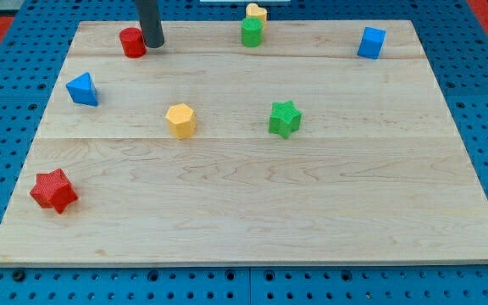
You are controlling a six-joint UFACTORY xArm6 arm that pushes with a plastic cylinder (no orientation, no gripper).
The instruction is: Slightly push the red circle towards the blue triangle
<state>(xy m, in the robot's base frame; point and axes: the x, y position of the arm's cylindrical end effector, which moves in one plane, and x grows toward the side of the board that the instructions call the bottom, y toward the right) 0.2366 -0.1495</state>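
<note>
The red circle (131, 41) stands near the top left of the wooden board (252, 212). My tip (153, 44) is just to the right of the red circle, touching or nearly touching its side. The blue triangle (83, 89) lies below and to the left of the red circle, near the board's left edge.
A yellow hexagon (180, 120) and a green star (285, 119) sit mid-board. A red star (54, 191) is at the lower left. A green cylinder (252, 32) with a yellow heart (257, 12) behind it is at top centre. A blue cube (371, 42) is at top right.
</note>
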